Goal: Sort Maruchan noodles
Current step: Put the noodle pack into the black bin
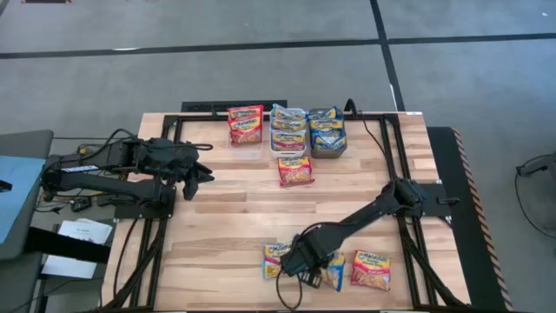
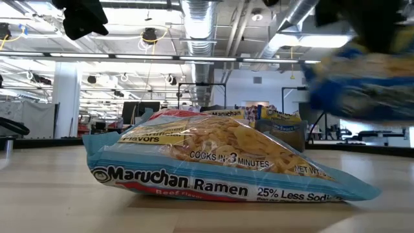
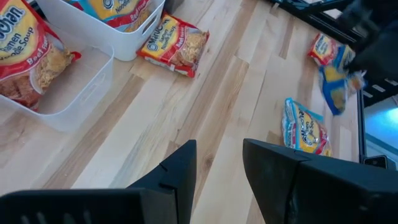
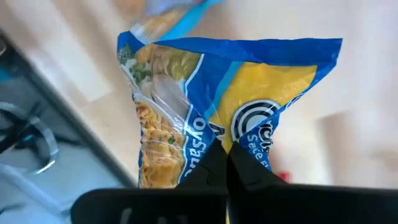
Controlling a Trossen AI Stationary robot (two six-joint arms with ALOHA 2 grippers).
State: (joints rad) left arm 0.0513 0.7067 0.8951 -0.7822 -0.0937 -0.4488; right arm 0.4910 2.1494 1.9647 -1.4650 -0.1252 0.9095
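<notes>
On the pale wooden plank worktop (image 1: 226, 217), three bins stand in a row at the far edge: a clear plastic bin (image 1: 247, 143) on the left, a white plastic bin (image 1: 288, 130) in the middle, a dark-grey bin (image 1: 327, 146) on the right, each holding ramen packets. One red-banded packet (image 1: 295, 170) lies just before the white bin. At the near edge lie a light-blue-banded packet (image 1: 275, 259) and, further right, a red-banded packet (image 1: 371, 269); between them, the right gripper holds a blue-banded packet (image 4: 211, 118) above the table.

This is a large open lab or industrial workspace: the low view shows exposed silver ducts (image 2: 206, 14) and pipes under a high ceiling with strip lights (image 2: 336, 40) and white columns (image 2: 65, 97), while the high view's upper part shows grey floor (image 1: 261, 22) crossed by dark tape lines (image 1: 387, 43) around the wooden table (image 1: 234, 209).
</notes>
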